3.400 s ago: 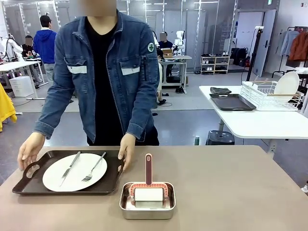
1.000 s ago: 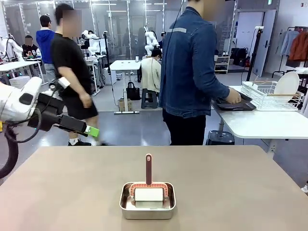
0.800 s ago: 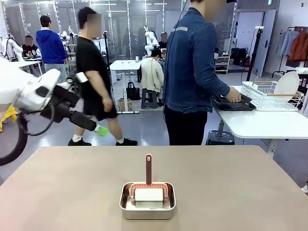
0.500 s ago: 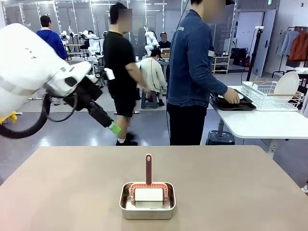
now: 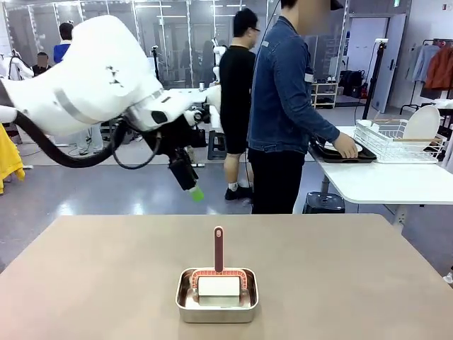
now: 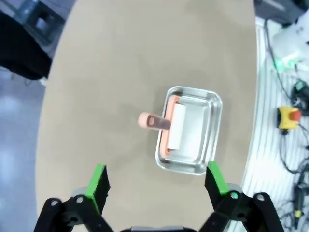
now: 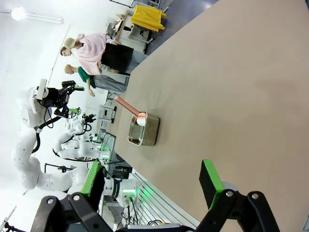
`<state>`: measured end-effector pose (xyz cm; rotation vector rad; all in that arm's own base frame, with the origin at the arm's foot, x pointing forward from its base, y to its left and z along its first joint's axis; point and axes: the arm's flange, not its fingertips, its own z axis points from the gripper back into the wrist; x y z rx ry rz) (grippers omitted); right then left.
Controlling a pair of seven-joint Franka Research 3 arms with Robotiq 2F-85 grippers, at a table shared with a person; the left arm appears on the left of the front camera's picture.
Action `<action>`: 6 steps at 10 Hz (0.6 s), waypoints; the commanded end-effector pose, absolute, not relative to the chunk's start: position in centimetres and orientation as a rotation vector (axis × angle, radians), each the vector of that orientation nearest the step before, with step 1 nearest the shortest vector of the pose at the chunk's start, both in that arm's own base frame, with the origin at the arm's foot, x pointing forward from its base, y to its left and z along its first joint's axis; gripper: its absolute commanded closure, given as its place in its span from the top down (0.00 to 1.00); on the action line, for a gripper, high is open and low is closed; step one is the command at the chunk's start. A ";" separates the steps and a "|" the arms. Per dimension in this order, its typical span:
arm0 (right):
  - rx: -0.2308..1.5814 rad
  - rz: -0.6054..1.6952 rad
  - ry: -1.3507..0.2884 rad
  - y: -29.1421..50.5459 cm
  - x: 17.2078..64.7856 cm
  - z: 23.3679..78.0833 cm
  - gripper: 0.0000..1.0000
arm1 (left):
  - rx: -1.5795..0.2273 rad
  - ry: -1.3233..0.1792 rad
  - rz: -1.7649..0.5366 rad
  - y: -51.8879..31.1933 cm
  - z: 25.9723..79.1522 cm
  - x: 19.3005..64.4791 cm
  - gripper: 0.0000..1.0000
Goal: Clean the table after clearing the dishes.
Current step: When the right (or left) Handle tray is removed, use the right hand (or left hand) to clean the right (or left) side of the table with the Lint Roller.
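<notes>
The brown table [image 5: 99, 283] carries a steel pan [image 5: 216, 294] holding a white roller with a pink handle [image 5: 219, 248] that stands upright. My left gripper [image 5: 193, 188] hangs high above the far middle of the table, up and left of the handle. In the left wrist view it [image 6: 157, 182] is open and looks straight down on the pan [image 6: 189, 130] and the table [image 6: 120, 53]. My right gripper [image 7: 150, 182] is open over the table [image 7: 231, 96], far from the pan [image 7: 144, 128]. The dishes' dark tray [image 5: 350, 154] lies on a white side table, under a person's hand [image 5: 347, 146].
A person in a denim jacket [image 5: 283, 106] stands beyond the table's far edge, turned toward the white side table [image 5: 382, 180]. A white dish rack [image 5: 393, 140] with a plate [image 5: 422, 122] stands there. A stool [image 5: 323, 202] sits under it.
My left arm has swung in from the left and now hangs over the table's far middle. A passer-by behind has walked to the right. The person stays at the side table.
</notes>
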<state>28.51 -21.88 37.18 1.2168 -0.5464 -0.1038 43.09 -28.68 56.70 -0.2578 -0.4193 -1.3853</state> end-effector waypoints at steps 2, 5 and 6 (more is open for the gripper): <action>1.217 -0.083 -0.557 -21.9 28.2 37.2 1.00 | -0.227 -0.358 -1.452 -32.0 56.5 43.0 1.00; 1.217 -0.083 -0.557 -21.9 28.2 37.2 1.00 | -0.244 -0.377 -1.470 -32.5 55.4 42.6 1.00; 1.217 -0.083 -0.557 -21.9 28.2 37.2 1.00 | -0.244 -0.377 -1.470 -32.5 55.4 42.6 1.00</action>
